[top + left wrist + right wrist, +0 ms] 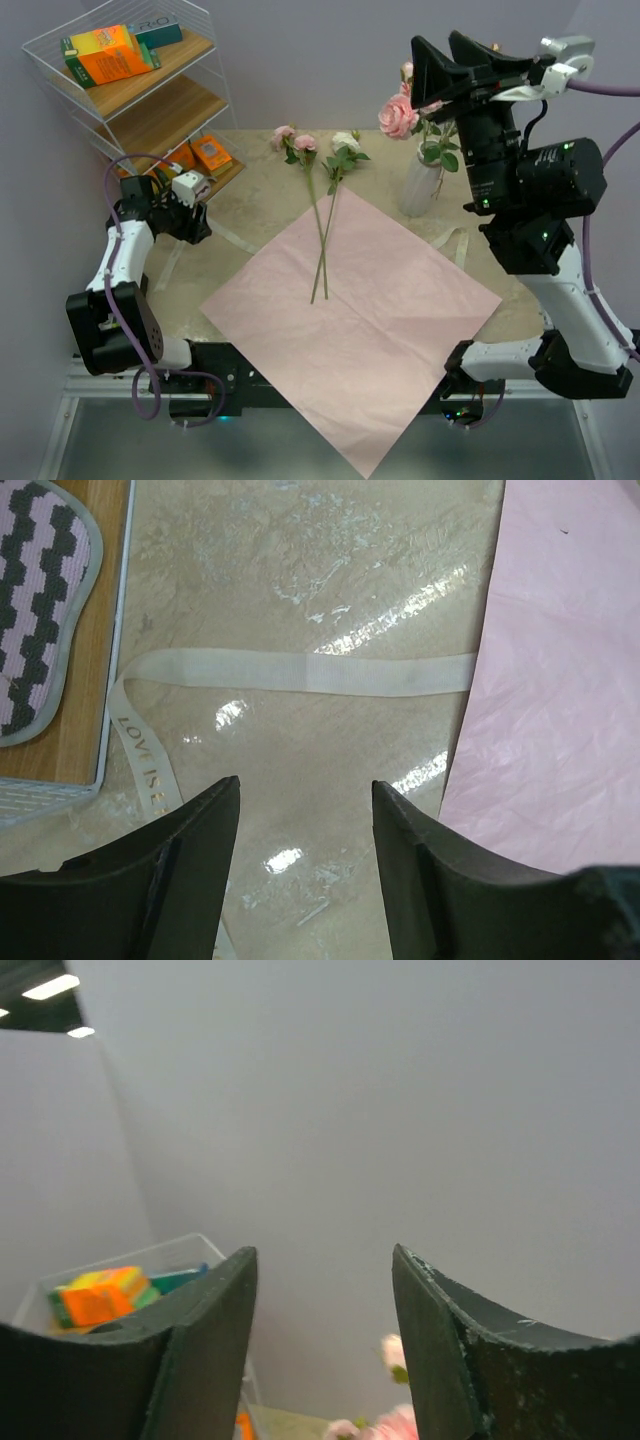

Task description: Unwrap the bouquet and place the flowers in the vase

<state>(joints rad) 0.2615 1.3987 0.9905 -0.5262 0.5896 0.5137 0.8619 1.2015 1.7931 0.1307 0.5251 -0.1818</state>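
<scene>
We have the loose flowers (305,145) lying crossed at the far edge of the pink paper (380,320) on the counter (250,195), left of the vase (420,188); they look light and floppy-headed, so we would pinch them mid-stem, and the left gripper (305,795) and right gripper (325,1260) hang part-open, empty.

Left claw (305,792) low, right claw (325,1260) high, both parted, empty.

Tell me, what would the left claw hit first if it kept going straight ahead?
Probably the glossy beige marbled tabletop, just short of the flat cream ribbon; depth is unclear.
</scene>
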